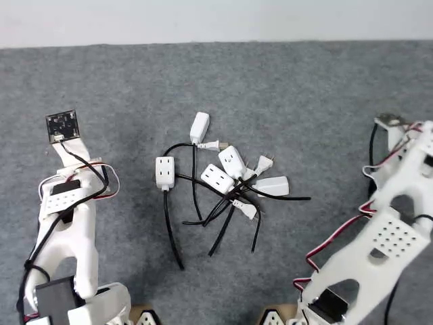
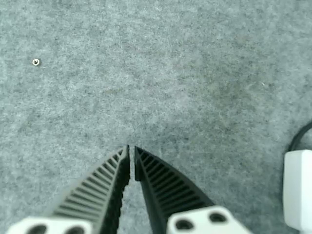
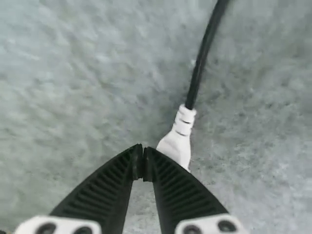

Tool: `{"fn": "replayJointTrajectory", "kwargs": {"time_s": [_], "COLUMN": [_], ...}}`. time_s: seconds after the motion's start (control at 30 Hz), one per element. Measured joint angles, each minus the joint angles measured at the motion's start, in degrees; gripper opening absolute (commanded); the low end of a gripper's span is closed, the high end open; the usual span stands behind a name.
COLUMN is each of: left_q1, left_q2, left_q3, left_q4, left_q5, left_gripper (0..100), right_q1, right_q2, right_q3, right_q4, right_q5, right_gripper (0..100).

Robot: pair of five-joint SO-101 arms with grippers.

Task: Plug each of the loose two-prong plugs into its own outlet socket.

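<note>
1. High view.
   - Shows the left arm (image 1: 64, 203) folded low, well apart from the cord tangle (image 1: 220, 208) on its left side, forearm stretched away from the base.
   - Shows the right arm (image 1: 392, 230) well apart on the tangle's right side, bent sharply at the elbow.
   - Puts one white outlet socket (image 1: 165, 172) at the tangle's left edge, long axis running near to far.
   - Puts two more, the middle sockets (image 1: 218, 178), side by side at the tangle's centre, both slanted.
   - Sets a far plug (image 1: 210, 143) at the tangle's far edge, prongs pointing right.
   - Sets a slanted plug (image 1: 264, 163) and an outlet socket on its side at the right edge, and a near plug (image 1: 245, 208) lower in the tangle, lying diagonally.

2. Left wrist view.
   - Shows the left gripper (image 2: 131, 148) above bare grey mat (image 2: 146, 73), ribbed fingers pressed together with nothing between them.
   - Catches a white block (image 2: 298, 190) with a black lead (image 2: 302, 137) off to one side; cannot tell which piece of the tangle.
   - Also shows a small round screw (image 2: 35, 62) on the mat.

3. Right wrist view.
   - Shows the right gripper (image 3: 142, 151) clenched tip to tip, grasping nothing.
   - Has a white plug body (image 3: 176, 141) just beside the tips, partly behind one finger; contact cannot be told.
   - Runs its long axis in line with its black cord (image 3: 204, 53), cord end away from the gripper, prong end hidden.
</note>
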Motion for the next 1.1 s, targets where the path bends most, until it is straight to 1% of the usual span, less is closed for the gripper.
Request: {"fn": "replayJointTrajectory", "kwargs": {"time_s": [0.2,0.37,0.43,0.53,0.63,0.67,0.7,0.77,0.83,0.97,1.1], "left_q1": [0.0,0.0,0.0,0.0,0.0,0.0,0.0,0.0,0.0,0.0,0.0], "left_q2": [0.0,0.0,0.0,0.0,0.0,0.0,0.0,0.0,0.0,0.0,0.0], "left_q3": [0.0,0.0,0.0,0.0,0.0,0.0,0.0,0.0,0.0,0.0,0.0], "left_q4": [0.0,0.0,0.0,0.0,0.0,0.0,0.0,0.0,0.0,0.0,0.0], "left_q5": [0.0,0.0,0.0,0.0,0.0,0.0,0.0,0.0,0.0,0.0,0.0], "left_gripper": [2,2,2,2,2,2,2,2,2,2,2], "right_q1": [3.2,3.3,2.2,-2.1,-6.6,-7.6,-8.1,-8.2,-8.1,-7.0,-6.9], "right_q2": [2.5,1.8,0.3,-3.4,-6.1,-6.9,-7.6,-9.9,-14.3,-27.9,-40.2], "right_q3": [-0.1,-0.1,0.0,0.0,0.0,0.0,0.0,0.0,0.0,4.6,12.3], "right_q4": [-4.9,-4.4,-1.7,2.5,3.5,4.2,5.2,8.1,8.2,8.3,8.0], "right_q5": [0.1,0.1,0.1,0.1,0.0,0.0,-1.0,-3.5,-5.8,-7.2,-7.6], "right_gripper": [0.8,0.9,0.9,2.5,12.4,14.2,12.8,4.5,6.2,5.4,1.4]}}
